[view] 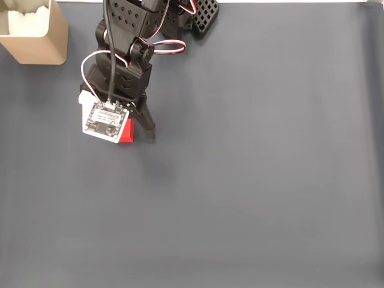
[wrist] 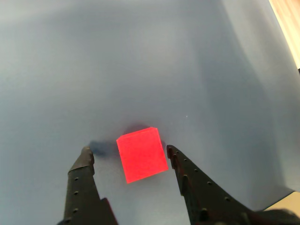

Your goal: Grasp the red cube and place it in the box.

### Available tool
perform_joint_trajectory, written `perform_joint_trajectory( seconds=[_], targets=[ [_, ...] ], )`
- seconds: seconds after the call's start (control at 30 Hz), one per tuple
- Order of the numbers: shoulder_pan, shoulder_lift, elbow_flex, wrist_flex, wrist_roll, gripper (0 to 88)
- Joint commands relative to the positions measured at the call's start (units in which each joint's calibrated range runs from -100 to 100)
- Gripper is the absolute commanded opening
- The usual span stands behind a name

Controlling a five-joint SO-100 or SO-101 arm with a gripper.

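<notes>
The red cube [wrist: 141,154] lies on the dark grey mat, and in the wrist view it sits between my two black fingers. My gripper [wrist: 127,151] is open, with the right finger almost at the cube's edge and the left finger a short gap away. From the fixed view the arm leans over the cube [view: 126,132], most of which hides under the wrist's circuit board; my gripper [view: 135,133] is low over it. The tan box [view: 54,36] with its white interior stands at the top left corner, well apart from the arm.
The grey mat [view: 258,180] stretches wide and bare to the right and below the arm. The arm's black base [view: 201,15] sits at the top edge. A strip of wooden surface [wrist: 288,18] shows past the mat's edge in the wrist view.
</notes>
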Motion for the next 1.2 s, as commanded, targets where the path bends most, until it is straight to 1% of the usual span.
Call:
perform_joint_trajectory(
  seconds=[0.0,0.47,0.73,1.17],
  targets=[
    [-0.6,-3.5,0.1,-1.1,0.8,36.4],
    [-0.4,-5.1,2.3,-3.0,2.9,36.4],
    [-0.3,-1.6,0.5,-6.1,4.3,36.5],
    [0.0,2.4,-1.0,-6.9,5.8,36.5]
  ],
)
